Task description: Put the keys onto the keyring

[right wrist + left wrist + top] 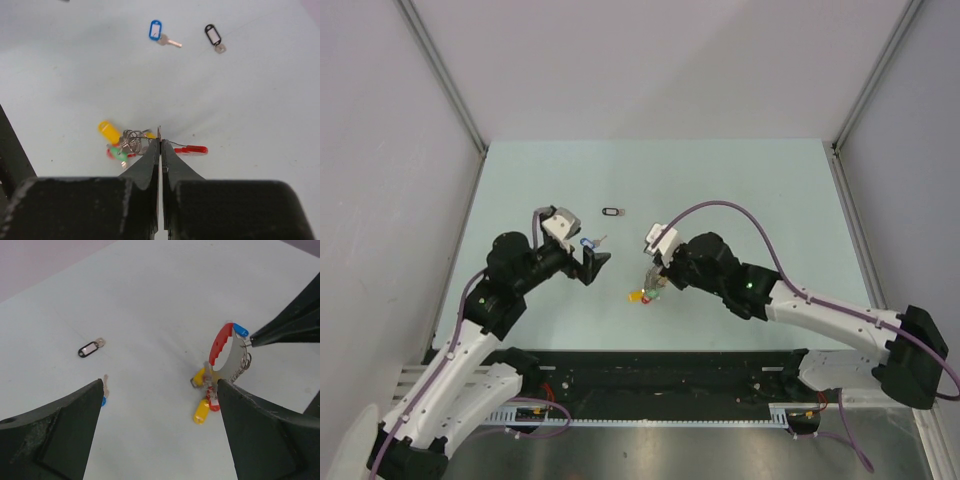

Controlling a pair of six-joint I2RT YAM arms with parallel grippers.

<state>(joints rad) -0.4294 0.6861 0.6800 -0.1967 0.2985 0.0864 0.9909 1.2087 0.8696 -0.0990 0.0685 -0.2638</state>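
My right gripper (160, 142) is shut on the thin wire of the keyring (135, 142). The ring stands upright, and its red band (220, 342) and yellow tags (201, 410) show in the left wrist view. The key cluster hangs in the air from the ring. A blue-tagged key (588, 242) lies just beyond my left gripper (592, 262), which is open and empty; in the left wrist view (104, 390) its left finger partly hides the key. A black-tagged key (613, 211) lies farther back and also shows in both wrist views (90, 348) (213, 35). The blue-tagged key also shows in the right wrist view (157, 31).
The pale green table (740, 190) is bounded by grey walls at the left, right and back. A black rail (660, 365) runs along the near edge between the arm bases. A purple cable (740, 215) loops over the right arm.
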